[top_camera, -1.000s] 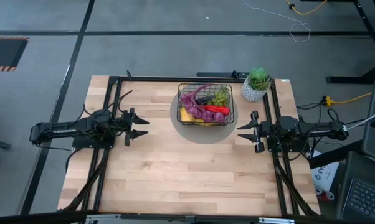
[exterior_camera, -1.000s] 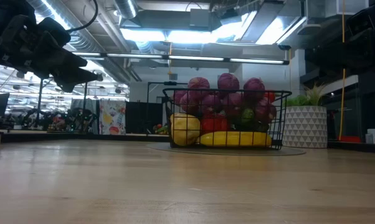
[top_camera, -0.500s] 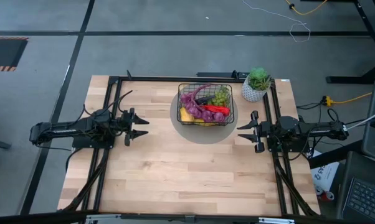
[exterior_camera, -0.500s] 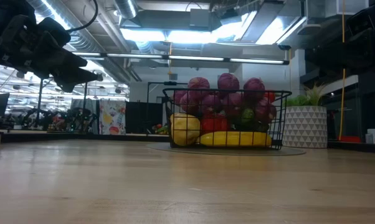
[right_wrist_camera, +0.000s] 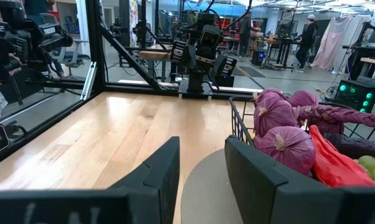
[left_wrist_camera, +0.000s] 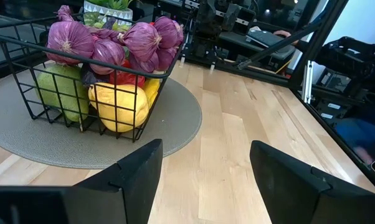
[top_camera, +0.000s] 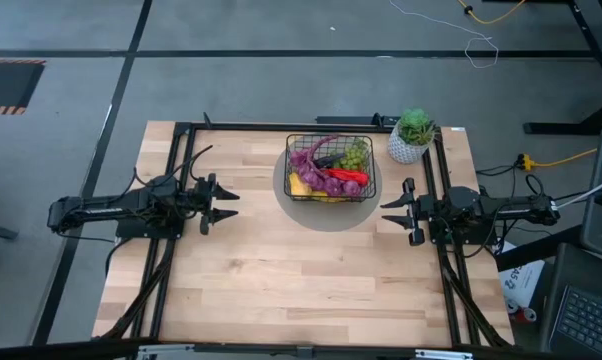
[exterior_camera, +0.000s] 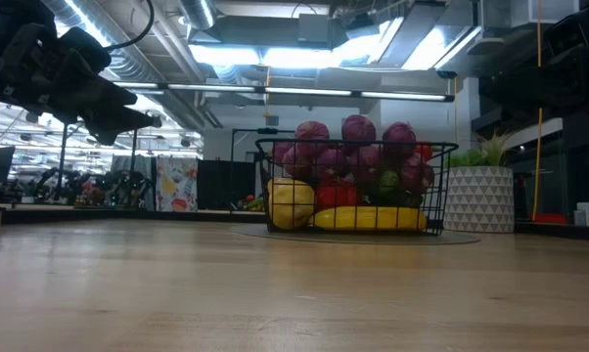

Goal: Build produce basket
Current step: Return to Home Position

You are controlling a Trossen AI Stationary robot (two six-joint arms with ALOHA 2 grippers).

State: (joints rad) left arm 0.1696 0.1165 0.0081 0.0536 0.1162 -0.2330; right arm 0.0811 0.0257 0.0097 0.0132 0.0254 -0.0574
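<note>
Left wrist view shows a green apple (left_wrist_camera: pixel 55 94) (hidden overhead) in the basket (left_wrist_camera: pixel 16 87).

One table (top_camera: pixel 281 270), two arms, so two tools: the left tool (top_camera: pixel 226 204) and the right tool (top_camera: pixel 386 214). I count one black wire basket (top_camera: pixel 329 136), one grey round mat (top_camera: pixel 326 221) and one potted plant (top_camera: pixel 413 128). In the basket lie one banana (exterior_camera: pixel 371 218), one round yellow fruit (exterior_camera: pixel 291 202), one green fruit (left_wrist_camera: pixel 60 93), one red chili (top_camera: pixel 347 176) and one bunch of green grapes (top_camera: pixel 354 157). The purple heads (exterior_camera: pixel 358 130) are too heaped to count, with three on top.
</note>
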